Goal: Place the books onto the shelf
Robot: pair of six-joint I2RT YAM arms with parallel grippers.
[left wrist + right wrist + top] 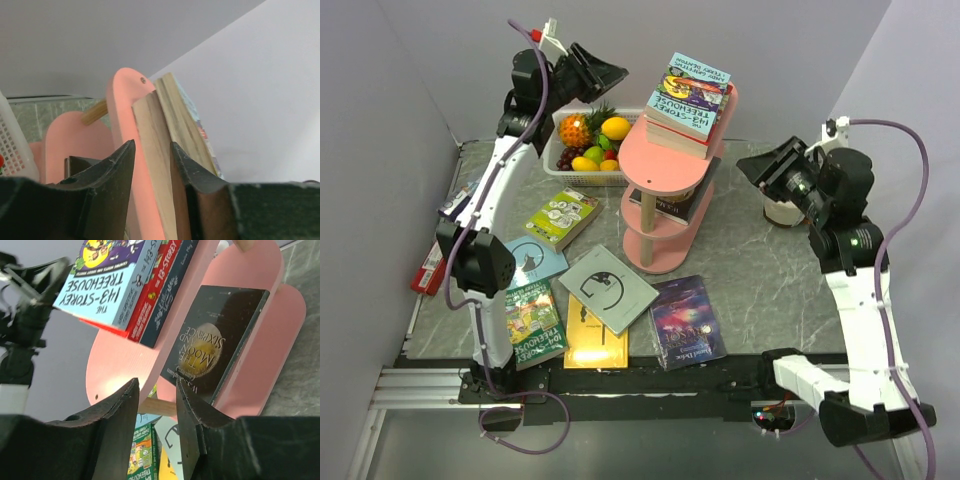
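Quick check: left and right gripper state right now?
Left gripper: open, fingers apart, holding nothing.
Right gripper: open, fingers apart, holding nothing.

Plain pale walls (740, 40) close around me on three sides. Below me the grey marbled tabletop (770, 290) lies evenly lit.

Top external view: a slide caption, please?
Left arm and right arm flank a pink shelf topped with stacked books; more books lie scattered on the table.

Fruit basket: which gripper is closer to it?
Left. The left gripper hangs up by the fruit basket's far edge, while the right gripper sits beyond the pink shelf, on its other side.
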